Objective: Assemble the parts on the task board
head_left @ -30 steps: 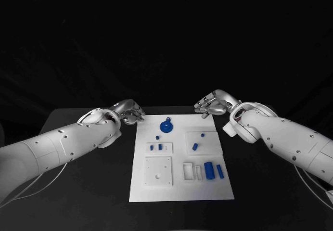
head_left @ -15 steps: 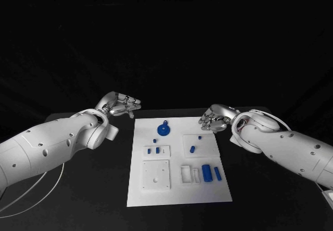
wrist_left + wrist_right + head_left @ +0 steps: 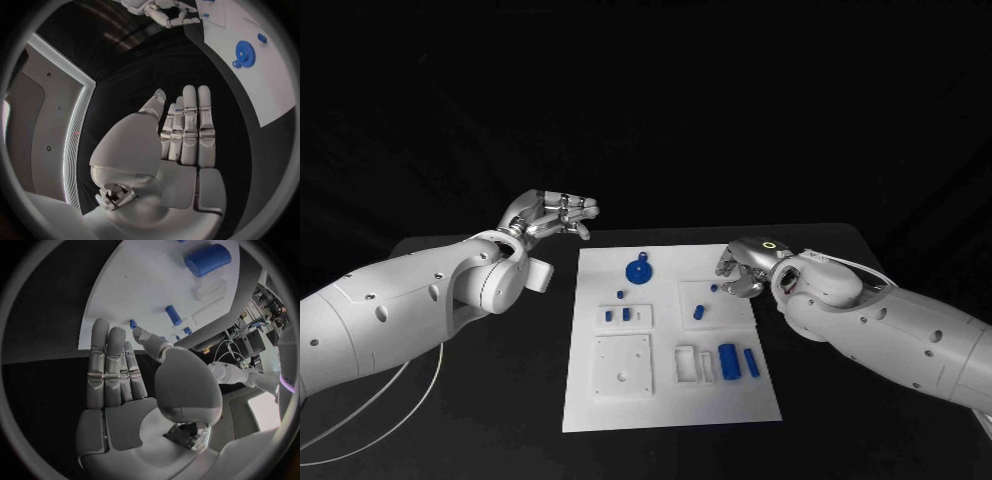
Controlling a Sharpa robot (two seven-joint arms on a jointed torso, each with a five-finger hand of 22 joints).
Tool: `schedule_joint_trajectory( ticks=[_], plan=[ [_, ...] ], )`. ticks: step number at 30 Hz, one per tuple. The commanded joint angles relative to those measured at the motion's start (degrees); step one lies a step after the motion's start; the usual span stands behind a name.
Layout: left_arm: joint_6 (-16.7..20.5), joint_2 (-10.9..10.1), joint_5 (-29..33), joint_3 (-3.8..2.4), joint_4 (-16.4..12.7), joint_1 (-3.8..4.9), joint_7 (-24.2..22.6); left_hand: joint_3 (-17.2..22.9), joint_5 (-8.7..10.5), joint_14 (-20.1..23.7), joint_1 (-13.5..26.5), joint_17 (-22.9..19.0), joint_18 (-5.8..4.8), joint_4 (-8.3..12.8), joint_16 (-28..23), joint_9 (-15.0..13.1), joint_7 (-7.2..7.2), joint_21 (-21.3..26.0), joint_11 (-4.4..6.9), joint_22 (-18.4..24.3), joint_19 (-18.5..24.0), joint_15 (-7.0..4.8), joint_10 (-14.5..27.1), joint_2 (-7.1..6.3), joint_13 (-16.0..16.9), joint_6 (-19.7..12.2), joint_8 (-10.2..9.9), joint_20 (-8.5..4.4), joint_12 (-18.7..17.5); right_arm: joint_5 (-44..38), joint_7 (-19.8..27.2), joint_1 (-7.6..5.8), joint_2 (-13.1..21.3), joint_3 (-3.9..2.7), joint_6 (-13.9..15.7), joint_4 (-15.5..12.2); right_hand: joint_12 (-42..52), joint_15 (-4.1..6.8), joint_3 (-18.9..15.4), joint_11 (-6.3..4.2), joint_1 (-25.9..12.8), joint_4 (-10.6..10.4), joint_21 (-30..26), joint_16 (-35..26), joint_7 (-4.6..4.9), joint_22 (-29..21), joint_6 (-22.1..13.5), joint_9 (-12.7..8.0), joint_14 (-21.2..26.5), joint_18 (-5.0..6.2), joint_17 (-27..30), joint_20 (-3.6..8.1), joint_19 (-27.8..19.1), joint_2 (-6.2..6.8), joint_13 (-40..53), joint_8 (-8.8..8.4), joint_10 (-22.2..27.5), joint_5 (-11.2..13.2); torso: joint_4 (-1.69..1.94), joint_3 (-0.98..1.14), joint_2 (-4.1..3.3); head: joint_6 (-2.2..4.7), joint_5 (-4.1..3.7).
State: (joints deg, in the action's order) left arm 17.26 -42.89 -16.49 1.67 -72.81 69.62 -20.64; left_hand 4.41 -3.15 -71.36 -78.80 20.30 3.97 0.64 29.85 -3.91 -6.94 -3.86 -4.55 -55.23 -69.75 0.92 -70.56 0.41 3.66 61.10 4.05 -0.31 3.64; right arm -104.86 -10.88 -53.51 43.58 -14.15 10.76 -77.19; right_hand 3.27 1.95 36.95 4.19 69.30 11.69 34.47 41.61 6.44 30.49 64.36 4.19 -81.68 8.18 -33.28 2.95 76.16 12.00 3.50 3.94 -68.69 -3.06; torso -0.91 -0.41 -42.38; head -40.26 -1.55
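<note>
- Head view: I see the board (image 3: 668,400) on the black tabletop (image 3: 473,400), blue parts (image 3: 731,359) lying on it, a gear (image 3: 638,271) near its far end.
- My left hand (image 3: 560,214) hovers off the board's far left corner, fingers (image 3: 190,125) straight, side by side, holding nothing.
- My right hand (image 3: 741,268) sits at the board's right edge, fingers (image 3: 109,365) straight, empty.

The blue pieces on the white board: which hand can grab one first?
Probably the right hand: it hovers open at the board's edge, close to the small blue pieces. The left hand is open too, but off the board.
</note>
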Motion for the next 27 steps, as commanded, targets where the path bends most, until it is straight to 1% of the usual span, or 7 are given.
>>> schedule_joint_trajectory(
  ticks=[1,3,4,13,21,24,27],
  plan=[
    [-1.76,0.21,1.09,-0.07,-0.39,0.08,-2.13,-0.66,-0.14,-0.31,-0.51,0.31,0.23,0.19,-0.47,0.06,-0.20,-0.07,-0.10,0.80,-0.54,0.02,0.75,0.61,-0.06,-0.25,0.03,0.10,-0.02,-4.00,-1.93,0.06,-0.37,0.41,1.95,-0.01,0.05,-0.41,0.41,-0.03,0.09,-0.10,0.19,0.46,-0.08,0.34,-0.55,-0.08,-0.28,0.75,-0.11,-0.26,0.27,0.62,-0.03,-0.31,0.06,0.24,-0.08,0.00,-0.07,0.05,0.20],
    [-2.00,0.28,0.90,-0.07,-0.46,0.08,-2.19,-1.10,-0.19,-0.30,-0.65,0.56,0.27,0.29,-0.70,0.06,-0.21,-0.10,-0.16,1.31,-0.54,0.06,0.98,0.83,-0.07,-0.28,0.03,0.16,-0.04,-4.40,-1.97,0.07,-0.64,0.69,2.09,-0.03,0.07,-0.40,0.68,-0.13,0.24,-0.22,0.13,0.62,-0.13,0.83,-0.48,-0.05,-0.29,0.78,-0.16,-0.28,0.31,0.69,-0.03,-0.29,-0.23,0.25,-0.01,0.11,-0.13,0.13,0.30],
    [-2.13,0.32,0.82,-0.07,-0.48,0.08,-2.21,-1.67,-0.22,-0.32,-0.79,0.94,0.31,0.44,-1.00,0.05,-0.24,-0.17,-0.19,1.98,-0.57,0.09,1.13,1.13,-0.05,-0.40,0.05,0.21,0.02,-4.54,-1.97,0.07,-0.77,0.78,2.14,-0.05,0.06,-0.39,0.74,-0.15,0.23,-0.25,0.16,0.65,-0.14,0.96,-0.42,-0.04,-0.28,0.78,-0.17,-0.27,0.37,0.71,-0.03,-0.29,-0.33,0.25,0.00,0.13,-0.13,0.13,0.34],
    [-2.80,0.62,0.33,-0.07,-0.51,0.07,-2.11,-2.29,-0.26,-0.21,-0.93,1.41,0.27,0.74,-1.42,0.05,-0.25,-0.24,-0.26,2.78,-0.47,0.15,1.31,1.44,-0.07,-0.38,0.06,0.25,-0.02,-4.87,-1.77,0.08,-1.90,1.57,2.41,0.37,0.05,-0.28,1.54,-0.37,0.40,-0.20,0.04,1.25,-0.23,3.42,0.31,0.03,-0.31,0.73,-0.54,-0.14,0.32,0.60,-0.04,-0.31,-1.32,0.25,-0.11,0.13,-0.10,0.09,0.49],
    [-3.40,0.84,0.25,-0.06,-0.37,0.07,-1.71,-2.42,-0.27,-0.19,-0.92,1.54,0.27,0.79,-1.47,0.06,-0.27,-0.25,-0.36,2.93,-0.51,0.19,1.64,1.52,-0.07,-0.39,0.03,0.27,-0.03,-5.09,-1.79,0.09,-2.76,2.00,2.32,1.38,0.07,0.10,2.01,-0.79,0.62,0.22,0.23,1.98,-0.28,5.80,1.18,0.09,-0.26,0.33,-1.44,0.34,0.28,-0.52,0.01,-0.30,-2.99,0.21,-0.06,0.15,-0.10,0.03,0.29],
    [-3.53,0.85,0.24,-0.06,-0.33,0.07,-1.61,-2.42,-0.27,-0.19,-0.92,1.54,0.27,0.79,-1.47,0.06,-0.27,-0.25,-0.36,2.93,-0.51,0.19,1.64,1.52,-0.07,-0.39,0.03,0.27,-0.03,-5.49,-1.95,0.09,-3.09,2.26,2.06,1.92,0.07,0.11,2.01,-0.82,0.56,0.34,0.15,1.98,-0.31,6.35,1.26,0.09,-0.22,0.33,-1.57,0.34,0.20,-0.64,0.01,-0.30,-3.03,0.20,-0.05,0.16,-0.13,-0.05,0.24],
    [-3.64,0.81,0.23,-0.06,-0.30,0.07,-1.48,-2.46,-0.26,-0.18,-0.95,1.58,0.28,0.83,-1.47,0.05,-0.27,-0.25,-0.37,2.96,-0.51,0.20,1.72,1.52,-0.07,-0.36,0.05,0.28,-0.03,-5.76,-2.04,0.13,-3.50,2.65,1.86,2.60,0.06,0.15,1.97,-0.89,0.38,0.59,-0.14,1.99,-0.37,7.39,1.42,0.11,-0.22,0.33,-1.81,0.36,0.15,-0.81,0.01,-0.31,-3.20,0.21,-0.04,0.22,-0.20,-0.09,0.42]
  ],
)
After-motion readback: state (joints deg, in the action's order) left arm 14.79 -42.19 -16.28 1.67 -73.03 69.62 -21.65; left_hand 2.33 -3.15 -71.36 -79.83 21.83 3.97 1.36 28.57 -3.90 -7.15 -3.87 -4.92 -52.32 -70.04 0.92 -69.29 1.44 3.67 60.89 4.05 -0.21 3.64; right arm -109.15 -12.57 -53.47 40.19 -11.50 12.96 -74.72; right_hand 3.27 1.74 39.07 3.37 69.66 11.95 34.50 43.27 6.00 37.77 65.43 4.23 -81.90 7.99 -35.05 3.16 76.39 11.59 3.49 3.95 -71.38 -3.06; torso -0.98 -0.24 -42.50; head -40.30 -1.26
